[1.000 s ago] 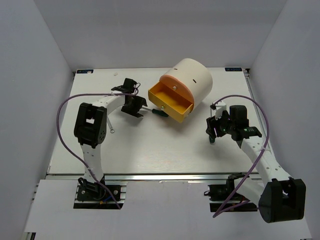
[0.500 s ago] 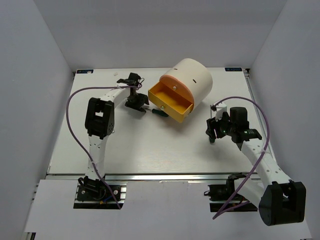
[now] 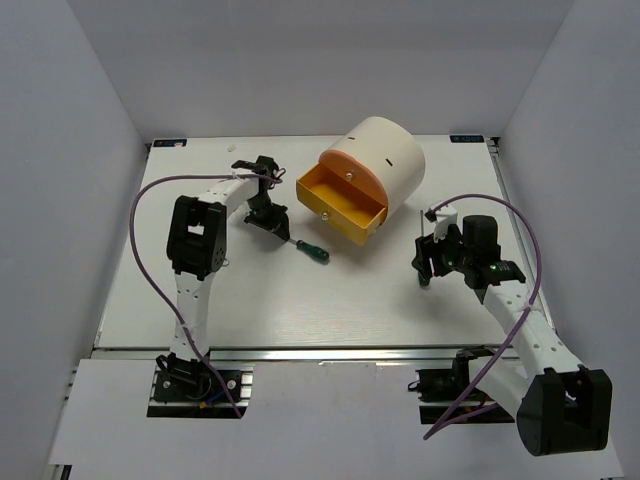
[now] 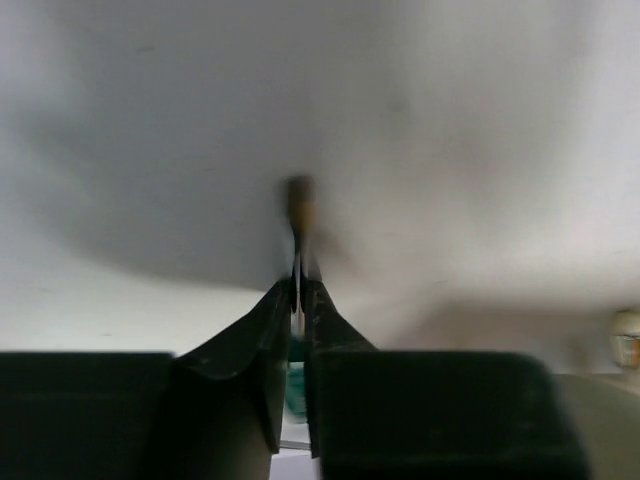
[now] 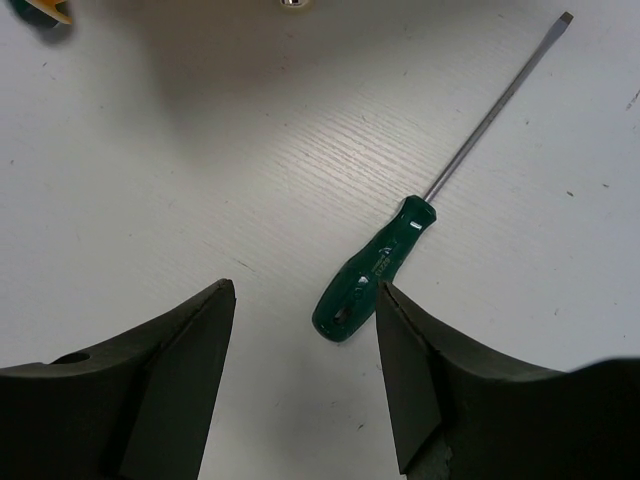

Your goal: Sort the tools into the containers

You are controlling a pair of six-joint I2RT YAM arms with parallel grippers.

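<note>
beside the open orange drawer (image 3: 338, 224), the left gripper (image 3: 270, 222) pinches a screwdriver (image 3: 313, 250) by its shaft; next it likely needs lifting into that drawer. the right gripper (image 5: 305, 288) hangs open over another screwdriver (image 5: 375, 270).

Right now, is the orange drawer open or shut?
Open. The orange drawer juts well out of the cream cabinet, and the top view looks straight into its exposed inside.
</note>
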